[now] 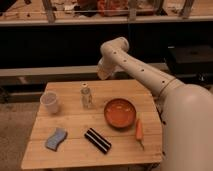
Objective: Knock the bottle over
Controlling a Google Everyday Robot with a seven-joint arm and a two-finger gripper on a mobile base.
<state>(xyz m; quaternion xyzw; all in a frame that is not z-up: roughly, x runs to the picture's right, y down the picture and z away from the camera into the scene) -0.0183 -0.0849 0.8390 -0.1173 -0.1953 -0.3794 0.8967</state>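
Observation:
The bottle (86, 96) is small, slim and clear with a pale cap. It stands upright on the wooden table (70, 125), left of the middle. My white arm reaches in from the right, bends at an elbow high above the table and points down. My gripper (103, 74) hangs at its end over the table's back edge, up and to the right of the bottle and apart from it.
A translucent white cup (49, 102) stands left of the bottle. An orange bowl (120, 112) sits to its right, with a carrot (139, 130) beside it. A blue sponge (56, 138) and a black striped bar (97, 140) lie near the front edge. Dark shelving runs behind the table.

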